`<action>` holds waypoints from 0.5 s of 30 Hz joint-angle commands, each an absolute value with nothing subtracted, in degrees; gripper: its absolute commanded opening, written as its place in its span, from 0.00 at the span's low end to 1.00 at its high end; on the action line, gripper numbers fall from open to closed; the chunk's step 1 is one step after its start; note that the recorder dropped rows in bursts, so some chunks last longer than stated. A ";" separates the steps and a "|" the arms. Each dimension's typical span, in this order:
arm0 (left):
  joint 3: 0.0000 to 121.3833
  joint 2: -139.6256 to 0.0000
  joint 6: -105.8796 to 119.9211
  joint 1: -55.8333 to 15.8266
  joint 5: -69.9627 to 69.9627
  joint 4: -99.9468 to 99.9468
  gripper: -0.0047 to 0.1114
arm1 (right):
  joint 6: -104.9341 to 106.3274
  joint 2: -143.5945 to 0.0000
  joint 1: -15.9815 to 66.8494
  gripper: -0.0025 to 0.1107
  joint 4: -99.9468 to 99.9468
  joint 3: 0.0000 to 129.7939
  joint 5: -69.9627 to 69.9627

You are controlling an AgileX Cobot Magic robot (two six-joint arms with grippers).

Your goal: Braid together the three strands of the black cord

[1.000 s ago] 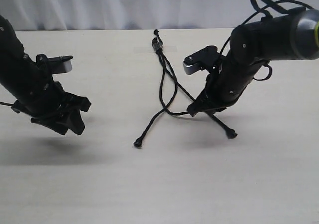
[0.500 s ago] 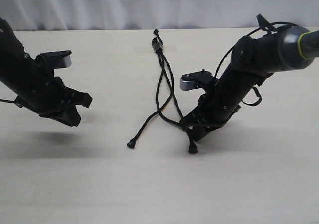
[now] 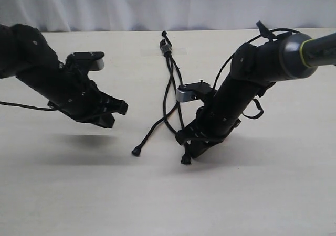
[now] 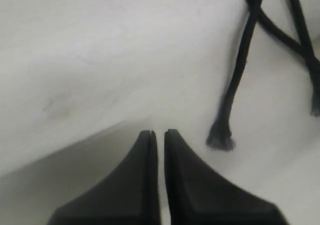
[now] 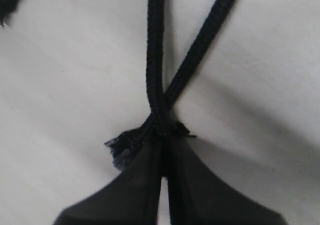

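Observation:
The black cord's banded end (image 3: 167, 49) lies at the far middle of the table, and its three strands run toward me. My right gripper (image 3: 187, 150) (image 5: 162, 135) is shut on one strand (image 5: 156, 60) close to its end. A second strand (image 5: 205, 40) crosses under the held one just ahead of the jaws. A frayed knob (image 5: 121, 149) shows beside the fingertips; I cannot tell which strand it ends. The left strand ends in a flared knob (image 3: 136, 152) (image 4: 220, 137). My left gripper (image 3: 116, 115) (image 4: 158, 132) hovers left of that knob, shut with only a slit between its fingers and holding nothing.
The pale tabletop (image 3: 79, 194) stretches around the cord. A white curtain (image 3: 105, 5) hangs behind the far edge. The right arm's looping cable (image 3: 257, 107) hangs beside its wrist.
My right gripper has dragged its strand's end leftward across the other strands. The left arm has swung right, toward the left strand's knob.

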State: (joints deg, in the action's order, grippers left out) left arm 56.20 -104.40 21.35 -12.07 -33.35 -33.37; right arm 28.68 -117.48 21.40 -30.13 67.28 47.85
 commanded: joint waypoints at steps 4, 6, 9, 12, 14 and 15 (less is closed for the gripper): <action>56.15 -112.57 17.88 -17.39 -25.22 -38.86 0.08 | 24.81 -117.82 21.32 0.06 -31.10 66.92 45.98; 56.15 -114.19 17.88 -18.39 -25.73 -39.90 0.08 | 24.62 -117.82 21.32 0.06 -31.10 66.92 45.98; 56.15 -115.19 18.00 -20.27 -26.23 -40.13 0.08 | 24.56 -117.82 21.32 0.06 -31.10 66.92 46.29; 56.15 -115.19 18.00 -22.08 -26.35 -40.32 0.08 | 23.20 -117.82 21.32 0.06 -31.10 66.92 46.29; 56.15 -115.19 18.13 -23.23 -26.82 -41.57 0.08 | 22.62 -117.82 21.32 0.06 -31.10 66.92 46.14; 56.15 -115.22 18.13 -23.68 -26.96 -41.93 0.08 | 22.08 -117.82 21.32 0.06 -31.10 66.92 46.14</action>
State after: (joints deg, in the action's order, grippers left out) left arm 56.43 -113.89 18.26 -22.26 -25.69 -41.30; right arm 23.22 -117.61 21.40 -31.20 67.28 46.79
